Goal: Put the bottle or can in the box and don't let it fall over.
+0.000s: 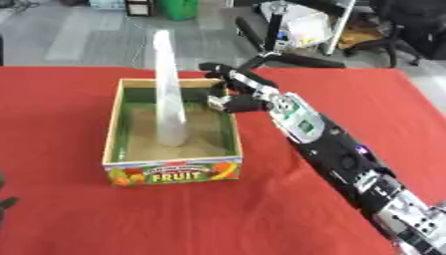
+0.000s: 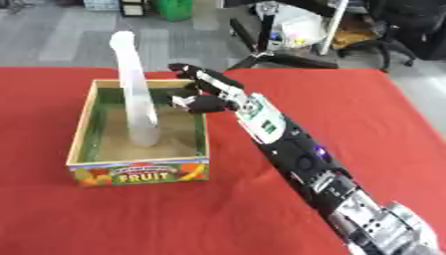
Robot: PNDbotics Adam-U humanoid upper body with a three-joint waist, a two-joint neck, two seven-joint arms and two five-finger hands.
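Note:
A tall, translucent white bottle [image 1: 170, 99] stands upright inside the open cardboard box [image 1: 111, 134], its base on the box's sandy-coloured floor about midway between left and right. The box carries a "FRUIT" label [image 1: 174, 175] on its front wall. My right hand [image 1: 248, 97] hovers over the box's far right corner, open, with its fingers spread toward the bottle but apart from it, holding nothing. My right arm [image 1: 340, 154] runs back diagonally to the lower right. A dark sliver of my left hand [image 1: 5, 199] shows at the left edge.
The box sits on a red cloth-covered table [image 1: 261, 214]. Beyond the far edge are a black stand [image 1: 275, 35], a green bin [image 1: 180, 9] and an office chair [image 1: 409, 30] on the grey floor.

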